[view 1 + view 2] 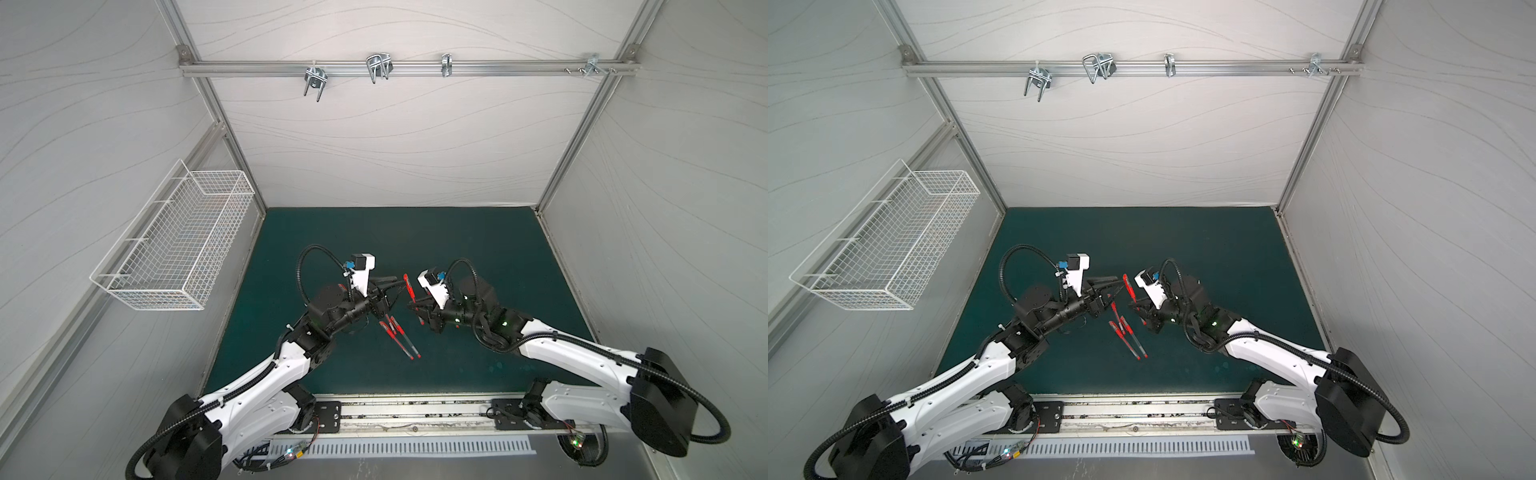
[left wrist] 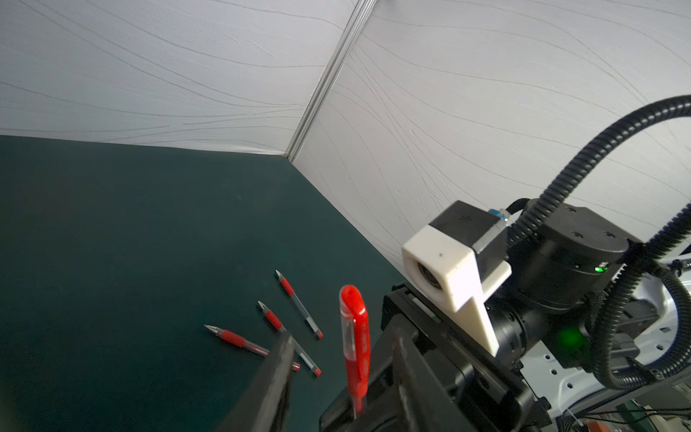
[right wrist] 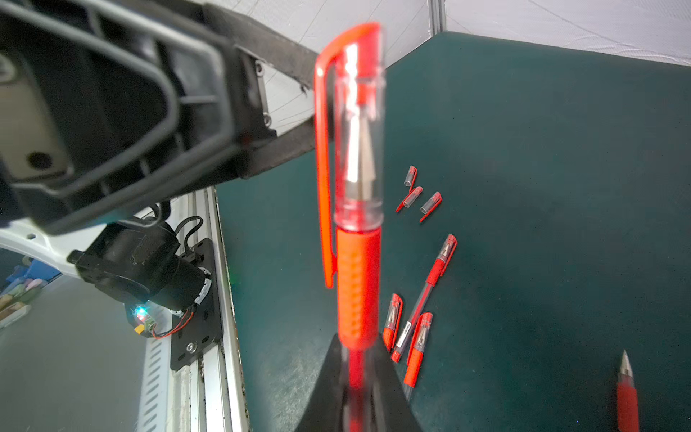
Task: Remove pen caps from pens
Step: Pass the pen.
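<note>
Right gripper (image 3: 359,381), clenched on 1 capped pen (image 3: 358,291) at frame centre; left gripper (image 2: 336,359), jaws parted, should close squarely on its cap (image 3: 355,123), then pull along the barrel.

Layout, mid-worktop
Capped pen (image 3: 359,239) upright in right gripper (image 3: 357,389), between both arms; capped pens (image 1: 395,332) lie on worktop (image 1: 478,241) in front of it; three loose caps (image 3: 417,194) just beside them.

Seven pens (image 3: 359,284) showed, it seemed — four capped, three bare — plus three loose caps (image 3: 411,196).
</note>
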You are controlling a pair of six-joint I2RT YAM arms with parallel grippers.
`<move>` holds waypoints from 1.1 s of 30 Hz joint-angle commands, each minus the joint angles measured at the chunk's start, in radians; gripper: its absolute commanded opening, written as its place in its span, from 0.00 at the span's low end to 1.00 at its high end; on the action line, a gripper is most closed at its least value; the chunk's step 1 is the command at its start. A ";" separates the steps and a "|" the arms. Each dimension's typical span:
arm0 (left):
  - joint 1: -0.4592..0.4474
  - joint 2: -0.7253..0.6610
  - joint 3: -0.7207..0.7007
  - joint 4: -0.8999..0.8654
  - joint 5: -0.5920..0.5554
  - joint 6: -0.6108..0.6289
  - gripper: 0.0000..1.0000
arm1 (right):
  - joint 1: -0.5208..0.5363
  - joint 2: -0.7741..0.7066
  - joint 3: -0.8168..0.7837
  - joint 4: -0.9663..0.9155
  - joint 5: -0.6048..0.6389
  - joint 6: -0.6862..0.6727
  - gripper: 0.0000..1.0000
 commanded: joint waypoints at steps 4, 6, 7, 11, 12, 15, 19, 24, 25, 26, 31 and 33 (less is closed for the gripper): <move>-0.005 0.022 0.030 0.029 0.011 0.002 0.41 | 0.029 0.026 0.031 -0.027 0.025 -0.045 0.00; -0.005 0.028 0.032 0.029 0.017 0.001 0.40 | 0.036 0.028 0.033 -0.030 0.031 -0.049 0.00; -0.005 0.032 0.033 0.031 0.019 0.001 0.39 | 0.039 0.031 0.036 -0.031 0.035 -0.052 0.00; -0.005 0.041 0.035 0.033 0.024 -0.002 0.38 | 0.047 0.031 0.037 -0.033 0.047 -0.061 0.00; -0.005 0.043 0.034 0.034 0.024 -0.004 0.37 | 0.049 0.028 0.038 -0.033 0.050 -0.061 0.00; -0.005 0.055 0.037 0.040 0.031 -0.010 0.37 | 0.055 0.026 0.039 -0.035 0.058 -0.065 0.00; -0.005 0.067 0.039 0.049 0.043 -0.012 0.34 | 0.057 0.022 0.038 -0.038 0.065 -0.069 0.00; -0.005 0.064 0.038 0.048 0.044 -0.010 0.22 | 0.061 0.027 0.041 -0.042 0.068 -0.072 0.00; -0.005 0.064 0.038 0.049 0.044 -0.010 0.17 | 0.061 0.029 0.042 -0.041 0.071 -0.070 0.00; -0.005 0.064 0.039 0.047 0.045 -0.009 0.12 | 0.061 0.028 0.041 -0.042 0.072 -0.072 0.00; -0.005 0.061 0.041 0.042 0.054 -0.002 0.00 | 0.061 0.028 0.044 -0.050 0.078 -0.078 0.07; -0.005 0.060 0.041 0.043 0.060 0.001 0.00 | 0.061 0.011 0.033 -0.038 0.061 -0.087 0.24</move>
